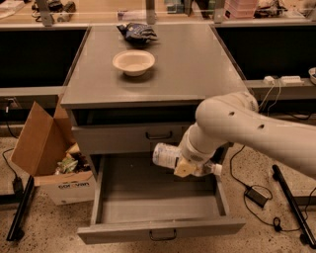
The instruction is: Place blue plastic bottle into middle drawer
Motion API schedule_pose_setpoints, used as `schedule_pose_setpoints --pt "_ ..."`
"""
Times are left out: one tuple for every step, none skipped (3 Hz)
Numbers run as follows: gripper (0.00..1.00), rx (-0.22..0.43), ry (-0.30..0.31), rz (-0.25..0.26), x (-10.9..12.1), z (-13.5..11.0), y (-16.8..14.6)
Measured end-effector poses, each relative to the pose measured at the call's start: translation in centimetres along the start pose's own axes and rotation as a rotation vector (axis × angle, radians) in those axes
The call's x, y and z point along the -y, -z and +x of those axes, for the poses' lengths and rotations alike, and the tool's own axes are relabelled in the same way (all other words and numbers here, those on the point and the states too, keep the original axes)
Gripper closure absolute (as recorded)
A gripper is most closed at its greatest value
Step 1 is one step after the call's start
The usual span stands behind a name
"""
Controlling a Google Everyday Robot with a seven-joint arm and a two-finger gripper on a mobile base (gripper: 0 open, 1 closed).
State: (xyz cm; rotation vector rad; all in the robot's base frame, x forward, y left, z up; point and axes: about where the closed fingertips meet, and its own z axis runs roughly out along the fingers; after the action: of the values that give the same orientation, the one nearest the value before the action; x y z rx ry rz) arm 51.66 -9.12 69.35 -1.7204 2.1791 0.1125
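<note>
Hovering above the open middle drawer [148,200], gripper [181,164] clamped on the blue plastic bottle [165,154], bottle lying sideways.

Lab benches [98,9], cables [270,96]; gripper [189,166] over middle drawer [158,200].
</note>
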Motion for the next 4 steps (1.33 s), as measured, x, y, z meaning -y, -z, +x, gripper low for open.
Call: schedule_pose_setpoints --pt "1.0 -0.074 -0.017 -0.073 -3.4 3.2 -7.6" --pt "1.0 -0.122 -0.089 -0.107 -5.2 7.0 -14.2" --pt "1.0 -0.144 -0.156 -0.118 -5.7 9.5 -19.1" --pt "0.82 -0.158 -0.203 -0.126 -5.6 11.2 -22.4"
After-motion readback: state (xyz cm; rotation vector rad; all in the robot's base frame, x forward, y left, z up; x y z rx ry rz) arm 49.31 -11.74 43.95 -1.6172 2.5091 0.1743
